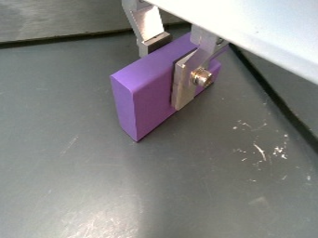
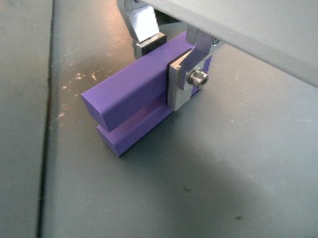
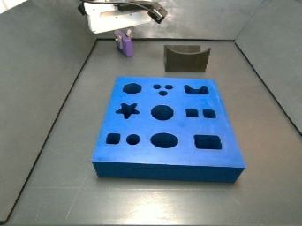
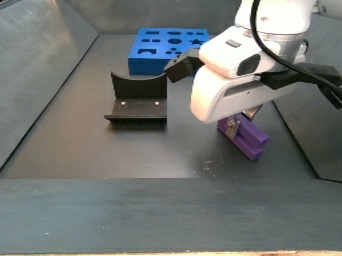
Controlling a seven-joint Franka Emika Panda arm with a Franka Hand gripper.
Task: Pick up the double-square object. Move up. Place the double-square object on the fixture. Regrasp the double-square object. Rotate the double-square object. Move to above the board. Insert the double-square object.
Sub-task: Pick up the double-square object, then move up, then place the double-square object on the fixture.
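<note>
At the far corner of the grey tray floor [image 3: 53, 132], near 11 o'clock from the board [image 3: 169, 129] in a side view: the hand [image 1: 177, 65], down low and clamped on the purple block [image 1: 152, 95]. Silver fingers [image 1: 189, 82] pressed flat against opposite faces of the block in both wrist views, dark pad on the near one, jaws closed on it. Block resting on its long edge on the floor or only just clear of it; cannot tell which from these pictures.

Judged stage: first step only, the pick-up, with the grip apparently made and the lift not yet visible. Left to do: rising, setting the block on the fixture [image 3: 186, 58], regrasping, rotating, carrying over the board, inserting.

Around: fixture standing apart from the block, toward 3 o'clock from it in a side view, notch empty. Board well apart, all cut-outs empty. Faint white scratches [image 1: 261, 149] on the floor near the block. Tray wall [image 3: 69, 19] close behind the hand, so little room on that side. Nothing lying between block and fixture.
</note>
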